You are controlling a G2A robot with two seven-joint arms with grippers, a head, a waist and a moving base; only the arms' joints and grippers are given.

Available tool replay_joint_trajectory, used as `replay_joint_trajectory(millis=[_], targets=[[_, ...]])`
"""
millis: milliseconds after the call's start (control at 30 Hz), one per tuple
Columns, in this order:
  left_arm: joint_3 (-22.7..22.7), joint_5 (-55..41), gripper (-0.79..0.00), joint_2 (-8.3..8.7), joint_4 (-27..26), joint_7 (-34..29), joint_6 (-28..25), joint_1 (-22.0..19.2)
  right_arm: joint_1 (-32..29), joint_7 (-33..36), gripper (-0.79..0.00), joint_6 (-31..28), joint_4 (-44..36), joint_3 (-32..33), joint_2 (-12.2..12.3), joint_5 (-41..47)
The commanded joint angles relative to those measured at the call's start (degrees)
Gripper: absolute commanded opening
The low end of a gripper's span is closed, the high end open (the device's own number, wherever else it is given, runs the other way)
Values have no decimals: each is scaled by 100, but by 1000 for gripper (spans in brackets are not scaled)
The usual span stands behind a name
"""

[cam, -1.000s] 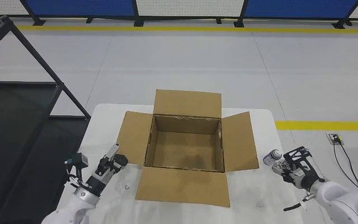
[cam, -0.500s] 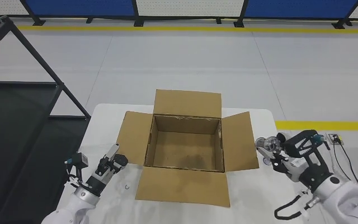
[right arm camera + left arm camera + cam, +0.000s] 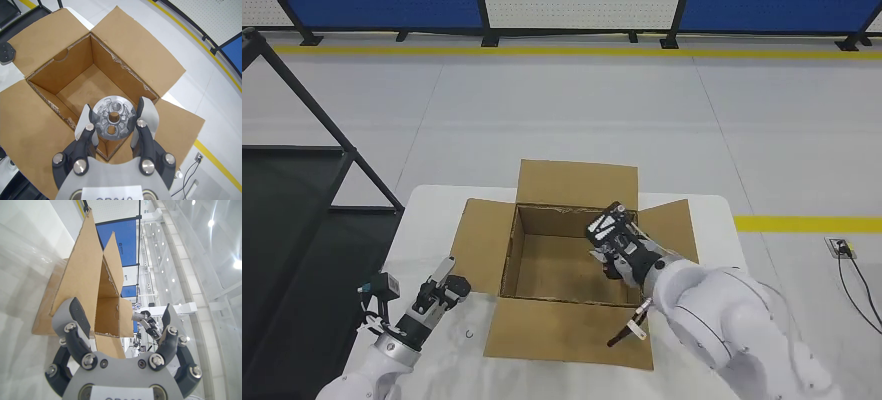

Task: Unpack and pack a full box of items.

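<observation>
Box (image 3: 567,335) of brown cardboard is set at the middle of the white table (image 3: 432,225), with its top open and its four flaps spread outward. At the far left, beyond the table's edge, a dark metal frame (image 3: 342,165) is seen. Near the table's front left corner the left gripper (image 3: 449,280) is held with its jaws apart, pointed toward the box. It reaches the edge of the left flap, and no strip of white table shows between them. Inside the box the brown floor is seen from wall to wall, and torn corrugated edges run along the tops of the walls. Over the opening, close to the right wall and the rear right corner, the right gripper (image 3: 610,232) is held. Its fingers are closed on a round grey metal part (image 3: 114,121) with holes through it, gripped at the rim on two opposite sides. In the right wrist view the part hangs over one corner of the opening, with most of the floor lying open beyond it. To the right of the right flap a band of table is left before the table's edge.
</observation>
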Motion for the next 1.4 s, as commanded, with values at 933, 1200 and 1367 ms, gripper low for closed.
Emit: replay_joint_trajectory(millis=[933,1200,1367], targets=[[0,0,0,0,0,0,0,0,1019,-1027,-785,328,2530,-1258,-818,967],[0,0,0,0,0,0,0,0,1793,-1659,-785,272,4429,-2051,-1547,1660],[0,0,0,0,0,0,0,0,2086,-1812,-785,411,5383,-2432,-1983,1721]])
